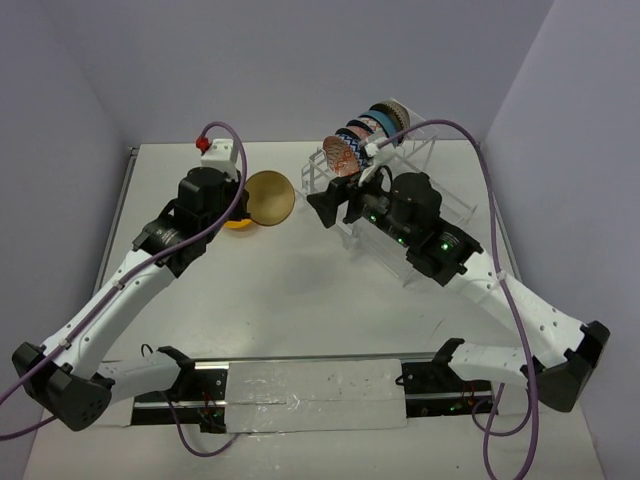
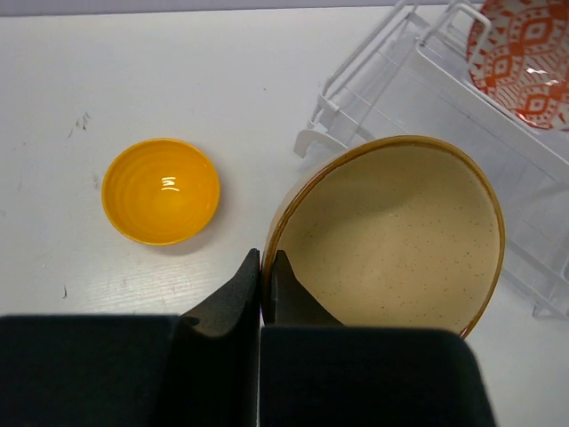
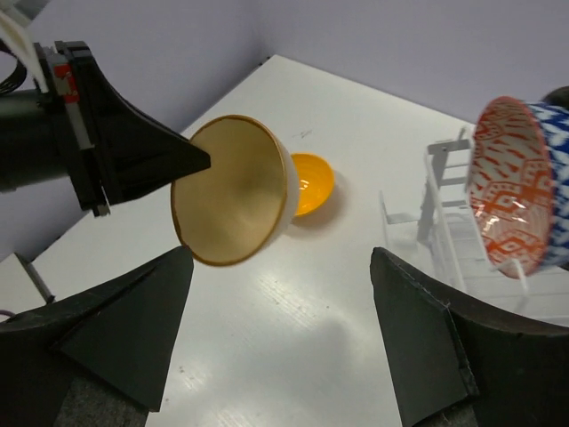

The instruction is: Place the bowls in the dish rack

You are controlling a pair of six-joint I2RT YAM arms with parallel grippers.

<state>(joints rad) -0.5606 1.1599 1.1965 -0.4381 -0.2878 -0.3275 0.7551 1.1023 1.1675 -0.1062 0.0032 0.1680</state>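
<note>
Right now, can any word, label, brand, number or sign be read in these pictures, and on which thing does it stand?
None: no word, number, brand or sign can be read in any view.
The red-and-white bowl in the white wire dish rack carries only diamond patterns, no letters.
The tan speckled bowl and the small orange-yellow bowl are plain.

Bright, even overhead light; soft shadows; small glare on the orange-yellow bowl [image 2: 161, 190].
</note>
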